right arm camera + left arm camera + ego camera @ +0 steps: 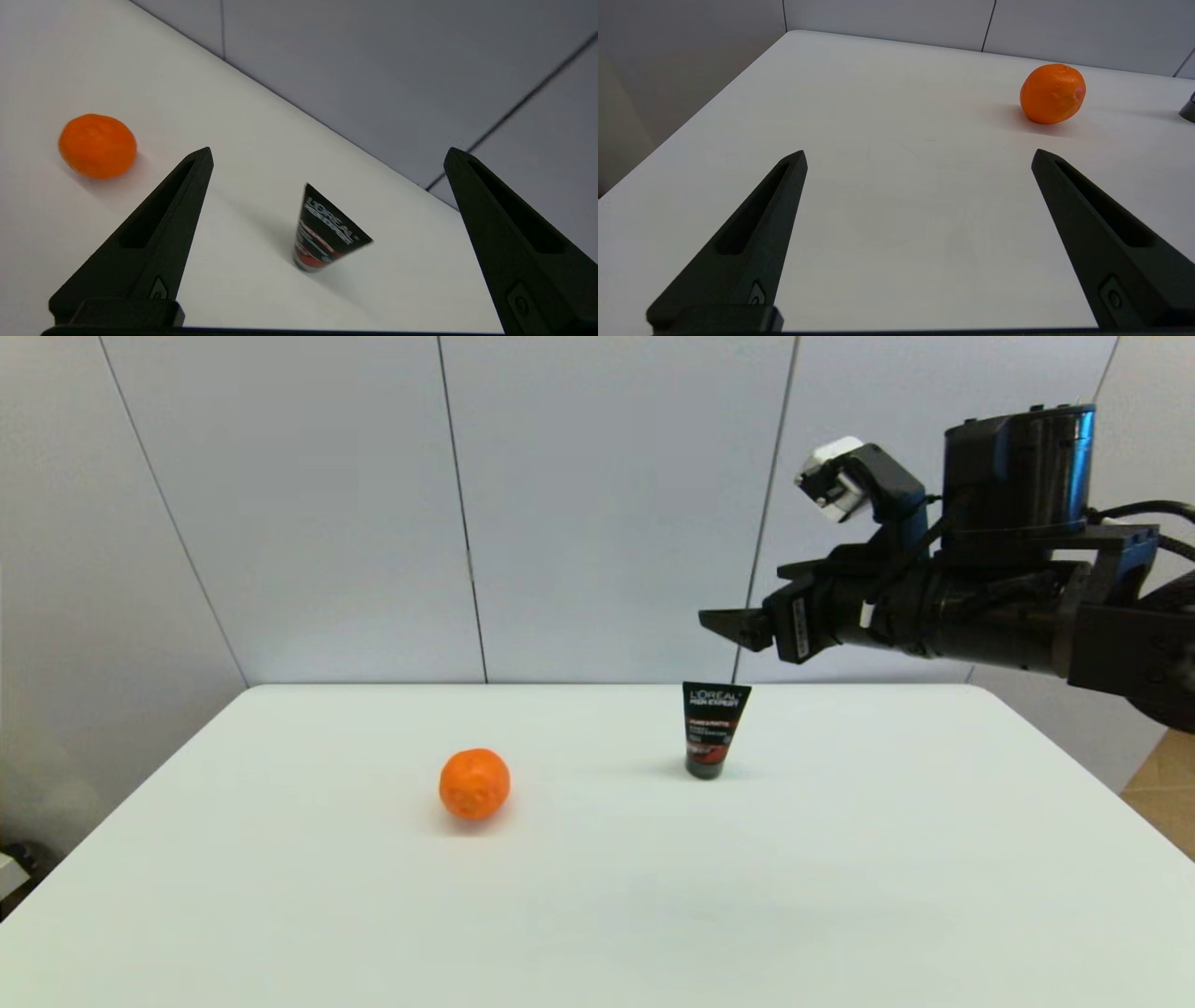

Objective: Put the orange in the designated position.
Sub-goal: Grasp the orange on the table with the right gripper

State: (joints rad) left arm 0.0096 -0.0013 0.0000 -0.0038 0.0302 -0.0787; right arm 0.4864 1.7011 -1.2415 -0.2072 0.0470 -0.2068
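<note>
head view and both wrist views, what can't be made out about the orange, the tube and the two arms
- Left tool: out of the head view, so its place above the table is unclear; its wrist view shows open fingers.
- L'Oreal tube: small print too small in the head view, blurred in the right wrist view; in the left wrist view the edge cuts it off.
- Orange: underside hidden in all views.
- Right tool: seen side-on in the head view, gap hidden.

orange (pixel 474 784) dimpled skin; table (pixel 840 896) matt white; tube (pixel 712 729) glossy black.
</note>
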